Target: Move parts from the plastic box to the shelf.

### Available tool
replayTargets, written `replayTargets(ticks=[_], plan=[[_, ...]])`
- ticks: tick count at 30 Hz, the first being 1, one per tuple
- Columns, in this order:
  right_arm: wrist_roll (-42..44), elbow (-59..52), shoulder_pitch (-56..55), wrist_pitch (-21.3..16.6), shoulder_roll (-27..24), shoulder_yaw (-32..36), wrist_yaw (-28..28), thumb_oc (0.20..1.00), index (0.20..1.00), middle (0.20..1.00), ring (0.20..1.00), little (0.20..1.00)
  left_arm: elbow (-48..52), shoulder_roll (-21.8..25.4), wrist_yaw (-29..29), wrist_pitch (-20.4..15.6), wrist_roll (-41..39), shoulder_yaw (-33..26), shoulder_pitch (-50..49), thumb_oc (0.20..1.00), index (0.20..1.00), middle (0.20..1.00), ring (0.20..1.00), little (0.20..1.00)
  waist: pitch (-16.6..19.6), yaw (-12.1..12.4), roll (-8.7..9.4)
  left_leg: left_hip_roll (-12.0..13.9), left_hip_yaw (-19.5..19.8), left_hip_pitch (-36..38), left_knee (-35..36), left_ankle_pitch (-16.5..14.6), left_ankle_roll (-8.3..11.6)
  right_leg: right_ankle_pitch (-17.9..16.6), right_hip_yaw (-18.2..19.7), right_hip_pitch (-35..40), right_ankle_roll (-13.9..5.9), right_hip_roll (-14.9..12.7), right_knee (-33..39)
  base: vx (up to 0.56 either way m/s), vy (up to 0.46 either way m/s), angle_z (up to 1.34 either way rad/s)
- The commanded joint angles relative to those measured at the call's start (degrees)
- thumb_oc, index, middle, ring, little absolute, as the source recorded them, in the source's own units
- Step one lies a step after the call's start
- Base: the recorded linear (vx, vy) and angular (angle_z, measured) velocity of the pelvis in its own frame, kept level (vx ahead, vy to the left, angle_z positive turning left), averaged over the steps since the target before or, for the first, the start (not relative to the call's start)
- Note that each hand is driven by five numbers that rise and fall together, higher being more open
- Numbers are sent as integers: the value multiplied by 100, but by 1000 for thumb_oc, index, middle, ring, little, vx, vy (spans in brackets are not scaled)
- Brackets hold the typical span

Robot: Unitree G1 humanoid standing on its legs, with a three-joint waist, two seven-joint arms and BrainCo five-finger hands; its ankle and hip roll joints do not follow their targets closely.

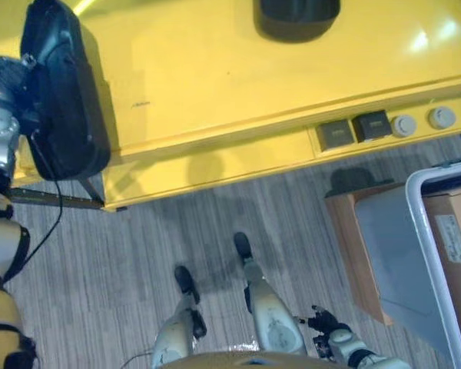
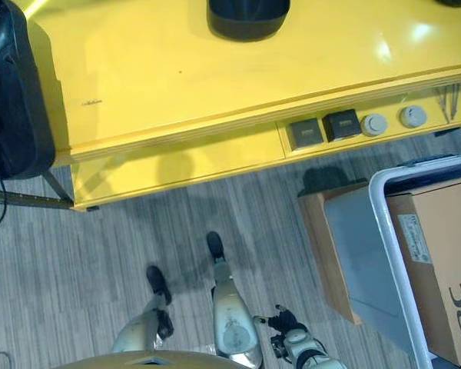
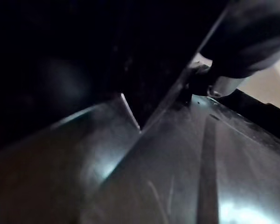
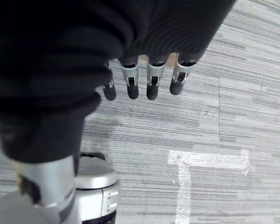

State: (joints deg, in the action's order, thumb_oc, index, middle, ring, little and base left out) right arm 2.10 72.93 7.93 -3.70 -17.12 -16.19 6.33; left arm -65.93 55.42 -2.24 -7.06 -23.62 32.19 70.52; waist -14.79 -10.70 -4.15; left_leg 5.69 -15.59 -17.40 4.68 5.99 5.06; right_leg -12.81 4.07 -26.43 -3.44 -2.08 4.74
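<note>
A big black moulded part [image 1: 58, 84] is in my left hand over the left end of the yellow shelf [image 1: 215, 77], hanging partly over its edge. My left hand [image 1: 9, 77] holds the part by its left side; the part's glossy dark surface [image 3: 177, 177] lies right before it in the left wrist view. A second black part [image 1: 296, 17] rests at the shelf's far edge. The grey plastic box [image 1: 392, 246] with a white rim stands on the floor at the right. My right hand [image 4: 149, 79] hangs low by my side over the floor, open and holding nothing.
Two dark square blocks [image 1: 353, 129] and two round grey pieces [image 1: 422, 121] sit on the shelf's lower ledge. A cardboard carton [image 2: 434, 261] lies in the plastic box, and a brown box [image 1: 353, 246] stands against it. The floor [image 1: 138, 238] is grey striped carpet.
</note>
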Motion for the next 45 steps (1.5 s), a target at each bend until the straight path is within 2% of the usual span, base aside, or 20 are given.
replayTargets(ticks=[1,7,12,14,26,32,37,39,41,43,45], plan=[[308,150,49,-5,-79,-161,-49,1000,1000,1000,1000,1000,-118,290,-270,-162,472,174,440,200,200,200,200,200,52,-89,-67,341,305,152,32,211,296,-7,57,329,-581,-369,26,0,-9,4],[540,42,52,-131,-7,-191,-26,1000,1000,1000,1000,1000,106,239,-642,-196,1218,672,837,200,200,200,200,200,-64,-82,-41,341,328,36,32,233,306,-28,75,212,-581,-353,26,0,0,0],[622,48,34,-147,12,-199,-29,1000,1000,1000,1000,1000,111,111,-784,-196,1259,754,973,200,200,200,200,200,-80,-122,-32,347,308,68,32,219,303,-19,126,207,-575,-338,26,0,0,0],[638,63,28,-137,8,-201,-13,1000,1000,1000,1000,1000,78,39,-848,-182,1328,771,1046,1000,1000,1000,1000,1000,-68,-139,-36,367,271,120,32,193,304,4,157,219,-573,-324,26,15,3,-1],[679,199,80,-40,33,-283,23,1000,1000,1000,1000,1000,-636,-307,-1103,130,1365,393,1133,1000,1000,1000,1000,1000,21,-151,-81,388,188,451,32,117,290,84,176,470,-542,-297,26,9,-1,-5],[594,305,60,61,-11,-269,11,1000,1000,1000,1000,1000,-583,-426,-1372,166,1214,84,1131,1000,1000,1000,1000,1000,192,-80,-133,366,231,799,32,29,267,184,81,850,-530,-328,26,39,7,1],[474,356,-54,128,-49,-190,-13,1000,1000,1000,1000,1000,-45,-567,-1607,25,941,-262,888,1000,1000,1000,1000,1000,472,-7,-162,333,276,1237,32,-113,228,345,-49,1321,-533,-378,13,85,20,6],[337,360,-185,167,-80,-143,-101,1000,1000,1000,1000,1000,289,-553,-1575,-42,794,-395,591,1000,1000,1000,1000,1000,750,41,-144,311,295,1491,32,-180,203,428,-133,1605,-534,-400,-5,100,24,21],[306,372,-198,182,-86,-140,-121,1000,1000,1000,1000,1000,403,-607,-1588,-49,786,-436,523,1000,1000,1000,1000,1000,810,53,-144,304,308,1563,32,-200,195,448,-156,1678,-536,-405,-7,46,21,12],[269,364,-226,208,-44,-73,-123,1000,1000,1000,1000,1000,1410,-753,-1776,-192,790,-721,-71,1000,1000,1000,1000,1000,1000,123,-80,278,348,1759,32,-260,171,504,-228,1903,-556,-441,-14,16,39,14],[259,280,-344,179,6,90,-136,1000,1000,1000,1000,1000,3092,-701,-1753,-434,858,-1299,-1320,206,206,206,206,206,1105,211,13,261,381,1889,32,-315,145,541,-285,2064,-561,-480,-25,2,38,20]])
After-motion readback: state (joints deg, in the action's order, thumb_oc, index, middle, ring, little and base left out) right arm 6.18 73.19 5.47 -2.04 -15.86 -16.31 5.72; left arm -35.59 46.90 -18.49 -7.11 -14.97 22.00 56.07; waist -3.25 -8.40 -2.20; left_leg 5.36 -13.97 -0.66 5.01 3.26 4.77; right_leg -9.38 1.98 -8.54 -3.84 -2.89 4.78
